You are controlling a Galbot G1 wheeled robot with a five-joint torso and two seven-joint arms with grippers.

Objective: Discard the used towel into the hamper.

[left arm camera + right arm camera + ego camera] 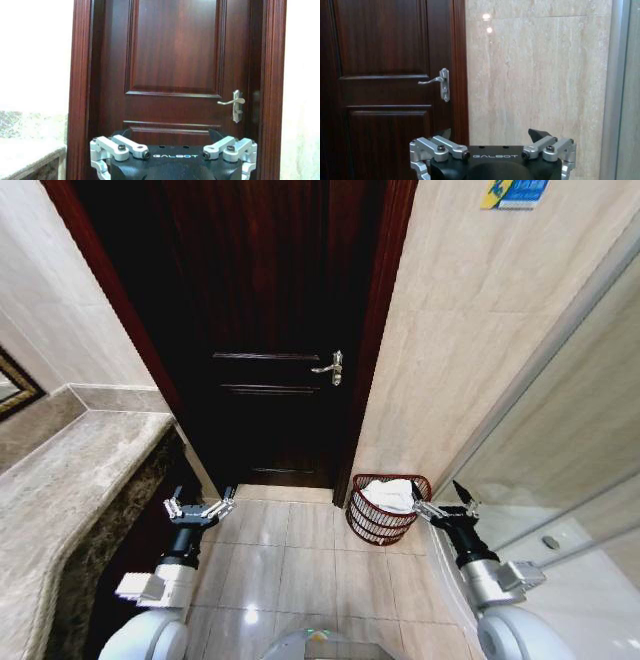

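A: Where is the small round reddish-brown wire-weave hamper?

B: On the beige tiled floor, right at the foot of the cream marble wall, just beside the frame of the dark mahogany panelled door. A crumpled white towel lies inside it, bunched up to the rim.

A: And the 2 arms?

B: Both are held low in front of the robot. The right pincer sits just beside the hamper's rim on the side away from the door — its black-tipped fingers are spread apart and hold nothing. I cannot tell whether a fingertip touches the wire.

A: The left one?

B: The left pincer hangs over the floor tiles near the dark edge of the grey-brown mottled stone surface, well apart from the hamper. Its fingers are spread too, and empty (the left wrist view shows both silver knuckles splayed wide).

A: Anything else worth noting?

B: A silver lever door handle on the door's edge nearest the wall; the right wrist view shows it as well, next to the marble. A glass partition with a metal frame runs along the robot's right.
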